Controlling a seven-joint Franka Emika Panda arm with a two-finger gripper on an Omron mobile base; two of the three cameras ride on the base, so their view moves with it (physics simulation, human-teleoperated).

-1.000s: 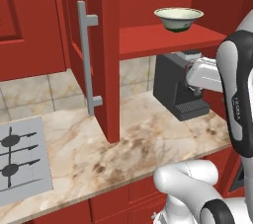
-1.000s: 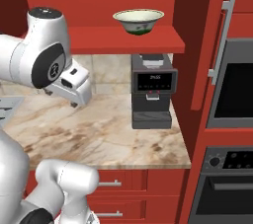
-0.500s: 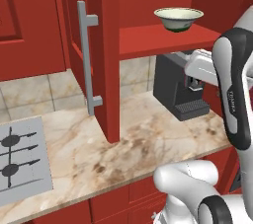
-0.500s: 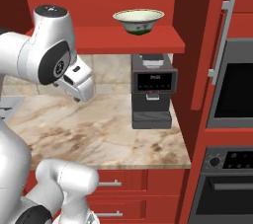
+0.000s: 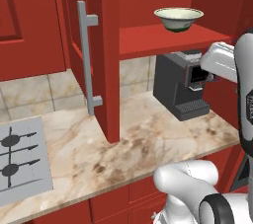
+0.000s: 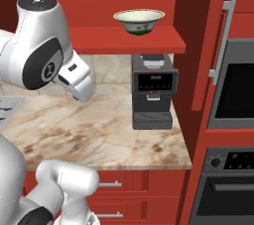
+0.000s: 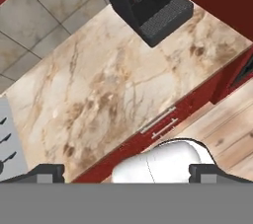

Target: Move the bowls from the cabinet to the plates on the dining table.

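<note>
A cream-white bowl (image 5: pixel 178 19) (image 6: pixel 139 22) with a dark green foot stands on the red shelf (image 6: pixel 124 40) of the open wall cabinet (image 5: pixel 106 45). My gripper (image 7: pixel 127 172) is open, its two tips far apart with nothing between them. It points down at the marble counter (image 7: pixel 108 90). In the base views my gripper (image 6: pixel 82 90) hangs below shelf height, to one side of the bowl and apart from it. The plates and the dining table are out of view.
A black coffee machine (image 5: pixel 180 85) (image 6: pixel 154 92) (image 7: pixel 148 1) stands on the counter under the shelf. The open cabinet doors carry long grey bar handles (image 5: pixel 89 60) (image 6: pixel 223 35). A grey cooktop (image 5: pixel 20 159) lies at the left, and a built-in oven (image 6: pixel 233 85) at the right.
My arm has lifted a little and the hand has shifted slightly higher. The jaws stay open. The bowl has not moved.
</note>
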